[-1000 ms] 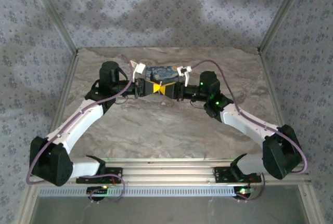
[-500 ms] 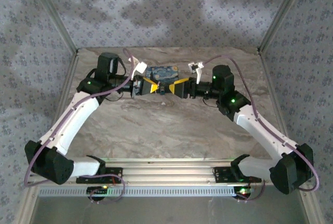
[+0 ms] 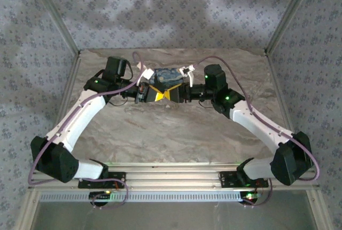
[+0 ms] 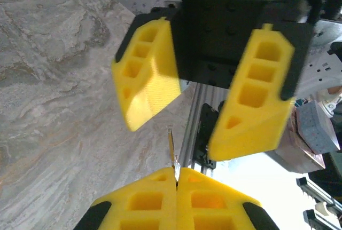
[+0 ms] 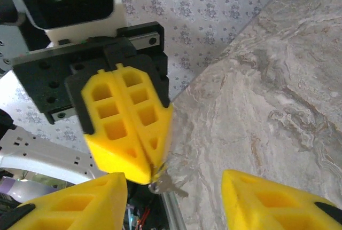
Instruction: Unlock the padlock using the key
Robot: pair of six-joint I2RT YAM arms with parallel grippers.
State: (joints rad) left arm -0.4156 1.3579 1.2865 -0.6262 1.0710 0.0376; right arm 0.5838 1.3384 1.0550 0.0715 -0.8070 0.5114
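Pinching key [image 4: 172,152] in wrist views, left fingers [image 4: 144,204] closed, right fingers [image 4: 147,80] spread open

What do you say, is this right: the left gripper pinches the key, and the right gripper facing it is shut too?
Not quite. The left gripper does pinch the key, but the right gripper facing it is open, not shut; the left wrist view shows this.

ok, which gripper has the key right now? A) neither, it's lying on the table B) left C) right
B: the left gripper is shut on the key, while the right gripper faces it with its jaws open.
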